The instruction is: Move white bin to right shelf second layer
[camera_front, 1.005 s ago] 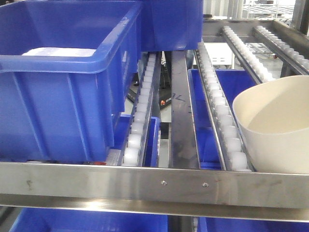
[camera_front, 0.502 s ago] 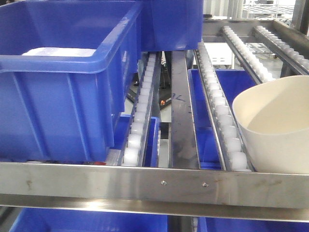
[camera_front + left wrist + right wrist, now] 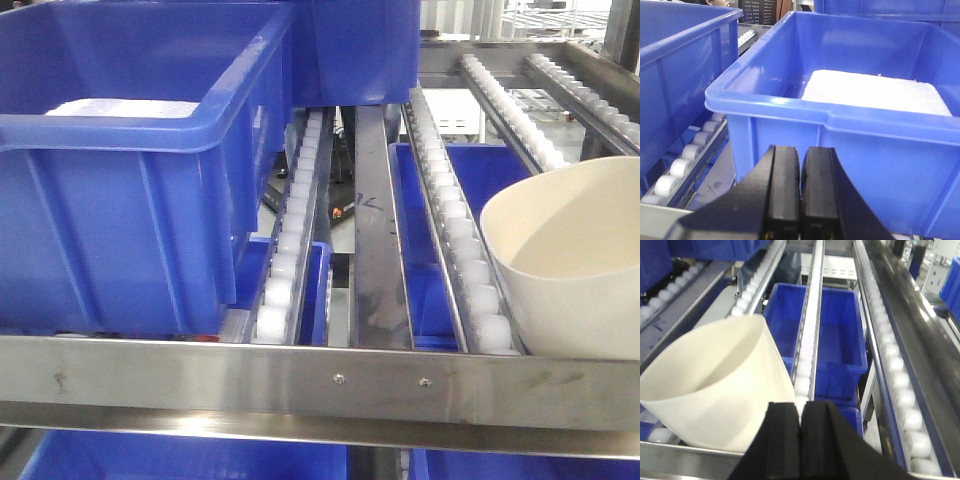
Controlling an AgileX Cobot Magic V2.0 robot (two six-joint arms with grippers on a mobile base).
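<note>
Now the white bin (image 3: 565, 265) sits tilted on the roller lanes of the right shelf second layer (image 3: 455, 250), behind the front rail (image 3: 320, 380), nudged barely leftward over the last second. I see the right gripper (image 3: 800, 440) closed, empty, beside its wall; the left gripper (image 3: 800, 192) closed, empty. I judge placement essentially complete.

Steel roller rack level (image 3: 300, 385), white roller lanes running toward twelve o'clock. A blue crate (image 3: 130, 190) sits on the rollers at nine o'clock. The white bin (image 3: 570, 265) rests tilted on them at three o'clock, just behind the front rail.
</note>
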